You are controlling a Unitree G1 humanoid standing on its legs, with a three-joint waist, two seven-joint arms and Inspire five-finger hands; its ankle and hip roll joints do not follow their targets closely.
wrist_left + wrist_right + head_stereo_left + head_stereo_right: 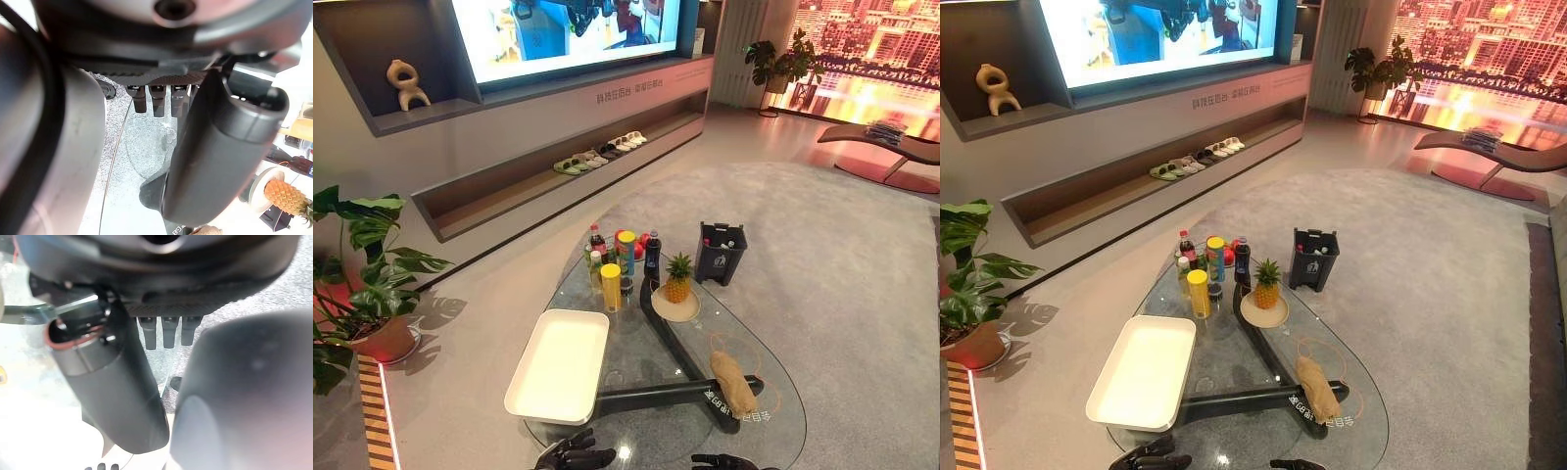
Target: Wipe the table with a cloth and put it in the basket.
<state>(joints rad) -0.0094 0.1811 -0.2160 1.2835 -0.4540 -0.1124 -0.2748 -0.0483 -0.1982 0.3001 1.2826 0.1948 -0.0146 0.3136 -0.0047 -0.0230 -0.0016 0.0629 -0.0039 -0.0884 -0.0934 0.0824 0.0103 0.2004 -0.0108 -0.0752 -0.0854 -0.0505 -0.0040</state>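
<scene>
cloth [732, 383] lower right of frame, long axis up-down | my right hand [722, 461] just below it, nearer, fingers relaxed, empty | left hand [573, 454] lower centre, fingers relaxed, empty | glass counter [636, 364]

Table [773, 411] top was clear glossy glass — cloth [732, 382] tan, soft, rumpled; tray [558, 364] smooth white plastic; carpet [842, 245] matt.

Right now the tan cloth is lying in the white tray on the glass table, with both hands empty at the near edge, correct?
Not quite. The cloth lies on the bare glass table, right of the white tray, as the left eye view shows. The left hand and right hand are empty.
</scene>
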